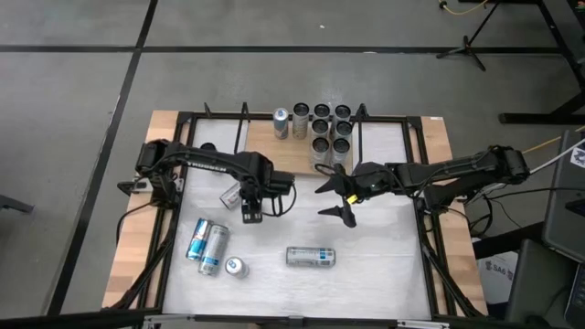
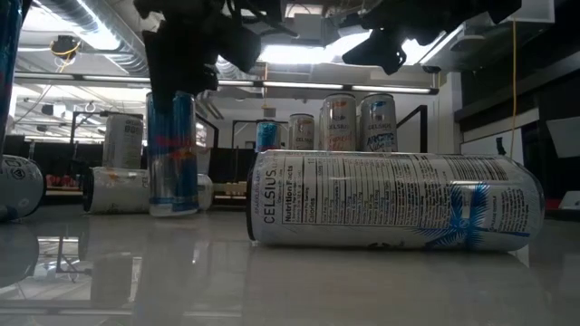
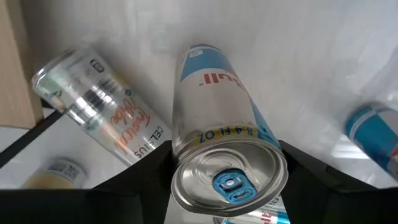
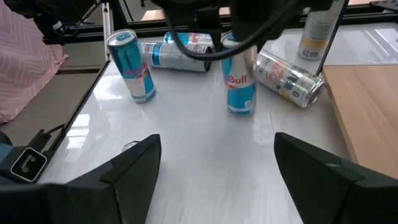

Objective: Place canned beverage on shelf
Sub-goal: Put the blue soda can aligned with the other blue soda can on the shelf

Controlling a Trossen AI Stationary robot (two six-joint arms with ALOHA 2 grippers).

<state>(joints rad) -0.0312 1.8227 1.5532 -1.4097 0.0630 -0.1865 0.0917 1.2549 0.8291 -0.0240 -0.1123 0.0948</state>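
The left tool (image 1: 251, 212) stands over the middle-left of the surface (image 1: 384, 274), its fingers closed round the top of an upright blue-and-silver can (image 4: 239, 84) that appears to rest on the surface, so the step in hand looks like the grasp before the carry. A silver can (image 1: 231, 195) lies on its side just beside it. The shelf (image 1: 274, 151) sits at the far edge, with a group of upright cans (image 1: 329, 130) on its right part and bare board on its left. Next the held can must rise clear and travel to that board. The right tool (image 1: 340, 198), spread and empty, hangs right of centre.
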